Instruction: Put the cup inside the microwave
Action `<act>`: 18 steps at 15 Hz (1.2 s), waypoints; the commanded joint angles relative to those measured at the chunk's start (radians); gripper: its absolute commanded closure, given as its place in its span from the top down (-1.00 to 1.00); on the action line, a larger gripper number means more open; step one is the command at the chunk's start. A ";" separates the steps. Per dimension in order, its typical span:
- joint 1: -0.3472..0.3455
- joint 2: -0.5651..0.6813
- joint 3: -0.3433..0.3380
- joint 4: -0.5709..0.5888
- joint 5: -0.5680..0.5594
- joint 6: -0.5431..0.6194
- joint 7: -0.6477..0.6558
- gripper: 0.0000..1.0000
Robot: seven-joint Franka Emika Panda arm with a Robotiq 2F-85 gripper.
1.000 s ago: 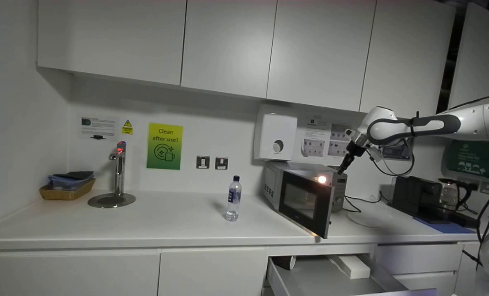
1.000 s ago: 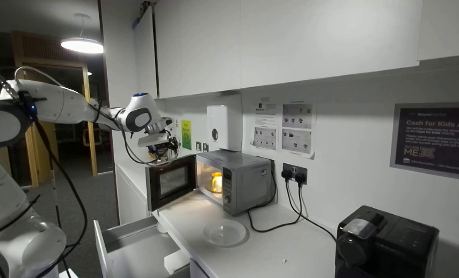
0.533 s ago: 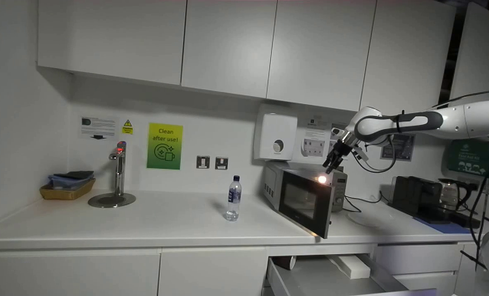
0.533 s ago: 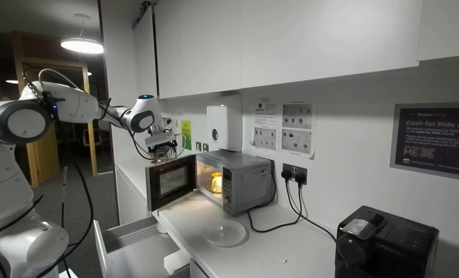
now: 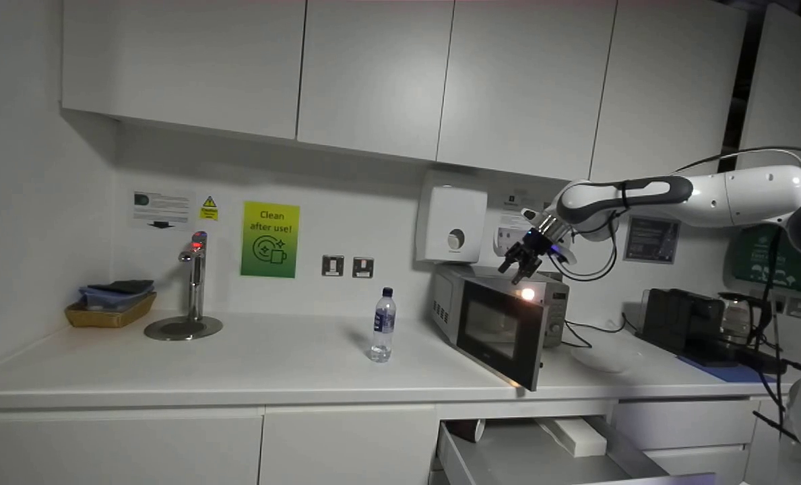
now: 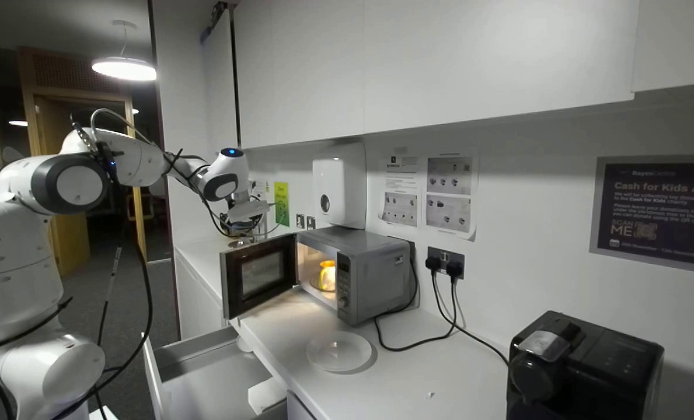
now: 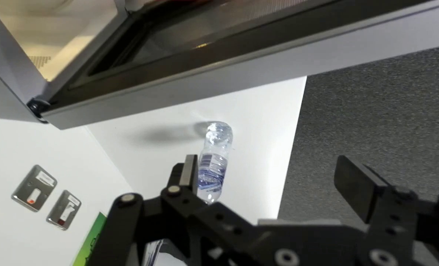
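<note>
Cup (image 6: 327,275) sits inside the microwave (image 6: 382,280), lower than the claw (image 7: 266,170), seemingly upright, though partly hidden. The claw's 2 fingers (image 7: 354,184) stand spread, near the open door (image 6: 264,274); 1 bottle (image 5: 382,330) stands lower, on the counter (image 5: 272,357), well apart.

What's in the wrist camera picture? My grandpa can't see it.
An open gripper, holding nothing, shows at the bottom. The open door of the microwave slants across the top. Farther off, partly hidden by the gripper, a clear bottle stands on the white counter.
</note>
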State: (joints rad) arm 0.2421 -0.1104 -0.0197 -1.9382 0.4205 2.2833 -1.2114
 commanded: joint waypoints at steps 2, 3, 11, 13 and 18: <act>-0.035 0.057 0.032 0.108 0.099 -0.115 -0.105 1.00; -0.042 0.073 0.034 0.108 0.116 -0.125 -0.124 1.00; -0.111 0.193 0.057 0.099 0.136 -0.174 -0.168 1.00; -0.124 0.213 0.068 0.098 0.127 -0.166 -0.172 1.00; -0.145 0.226 0.078 0.102 0.039 -0.145 -0.133 1.00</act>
State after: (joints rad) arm 0.1290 0.1014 0.0366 -1.8563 0.5121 2.1512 -1.3564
